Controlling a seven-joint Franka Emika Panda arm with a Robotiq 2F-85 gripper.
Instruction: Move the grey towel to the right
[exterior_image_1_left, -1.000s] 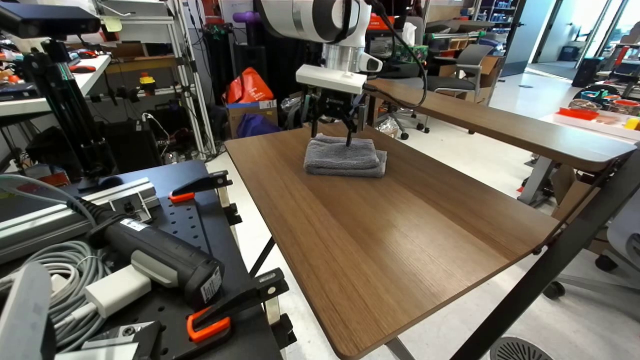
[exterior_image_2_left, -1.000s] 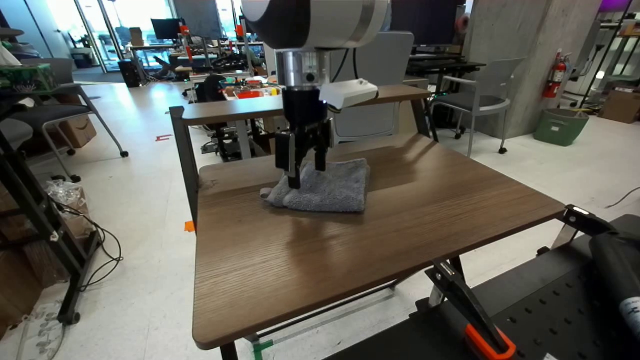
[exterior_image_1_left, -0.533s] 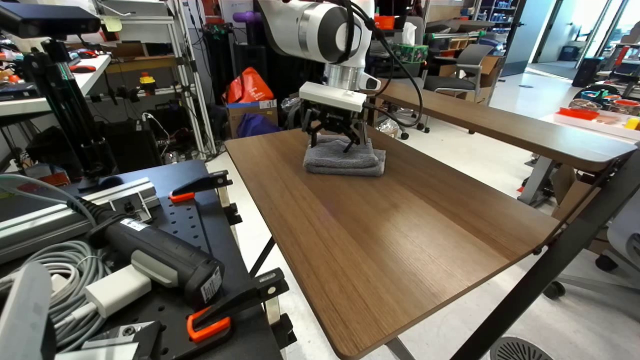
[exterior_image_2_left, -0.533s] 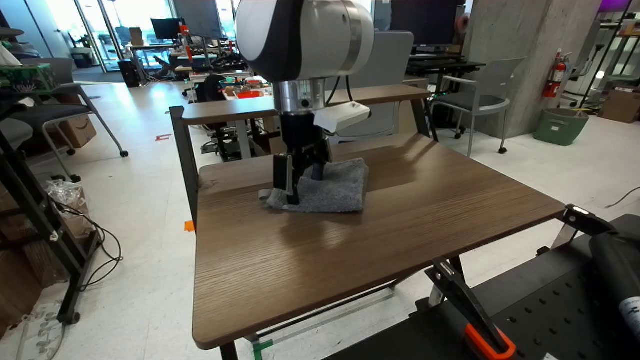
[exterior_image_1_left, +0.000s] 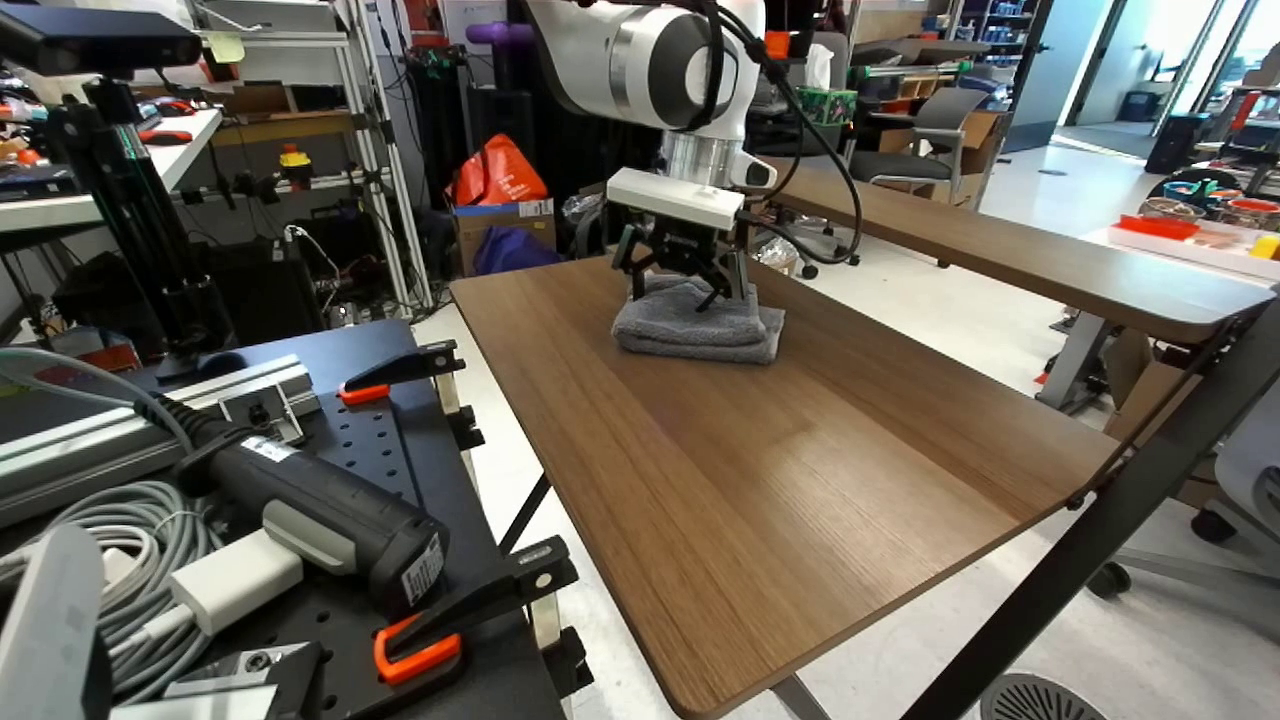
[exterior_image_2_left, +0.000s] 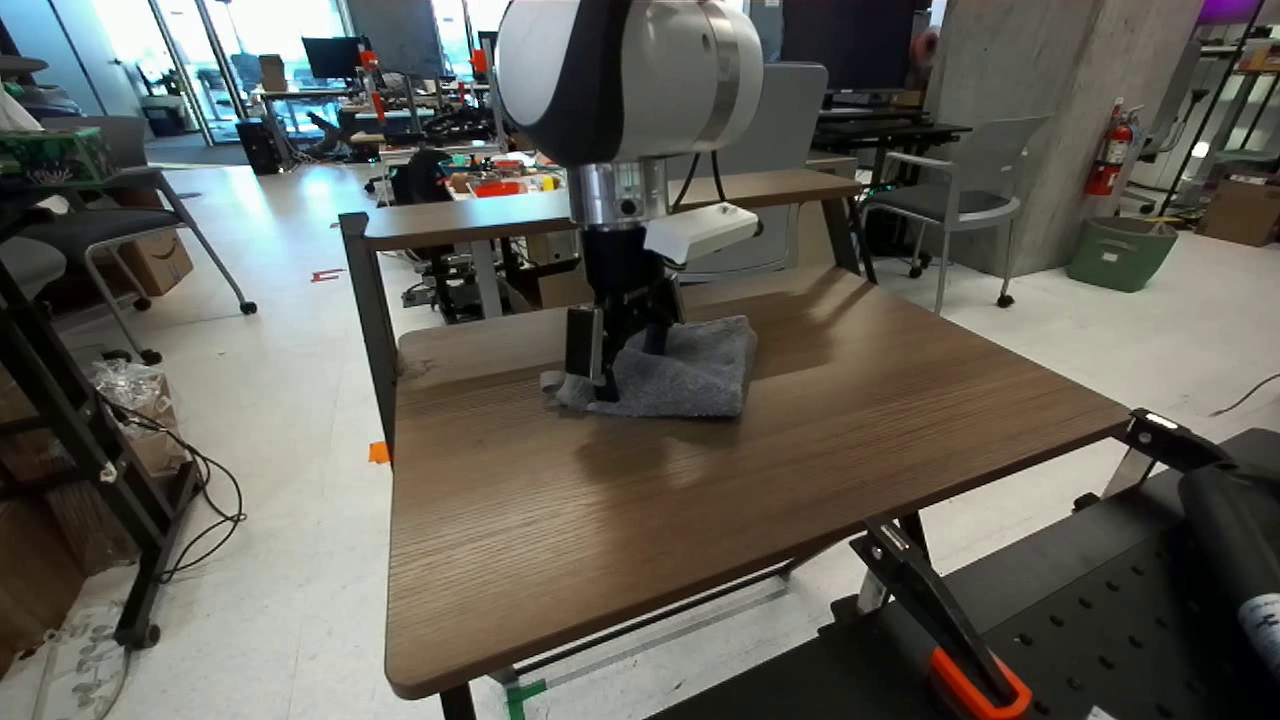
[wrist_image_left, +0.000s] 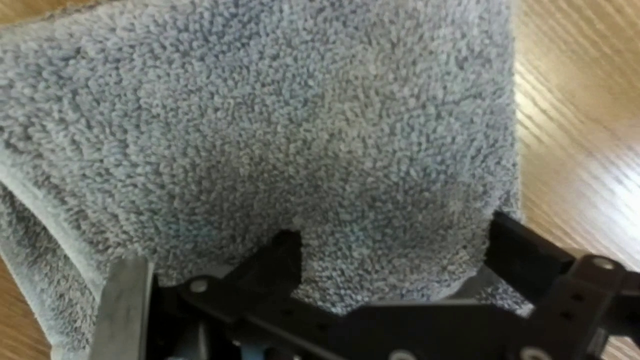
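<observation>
We had the grey towel (exterior_image_1_left: 680, 330) folded on the table (exterior_image_1_left: 790, 480), near its far edge in an exterior view, well apart from the near corner. Tool (wrist_image_left: 395, 232) was down on it: fingers partway apart, towel between them in the wrist view. We couldn't tell if it gripped.

The arm (exterior_image_1_left: 580, 55) by the far edge of the bench (exterior_image_1_left: 840, 480) is smooth and white, with a dark grey joint cap (exterior_image_1_left: 680, 72) and a silver band (exterior_image_1_left: 622, 62) round it. A shiny metal collar (exterior_image_2_left: 600, 195) carries a small dark round mark (exterior_image_2_left: 628, 207); below it sits a white oblong box (exterior_image_2_left: 703, 231), and I can follow black cables (exterior_image_1_left: 772, 70) looping alongside. The gripper (wrist_image_left: 395, 235) is black and angular, with round screw heads (wrist_image_left: 198, 285) and a bare grey metal plate (wrist_image_left: 122, 310).
</observation>
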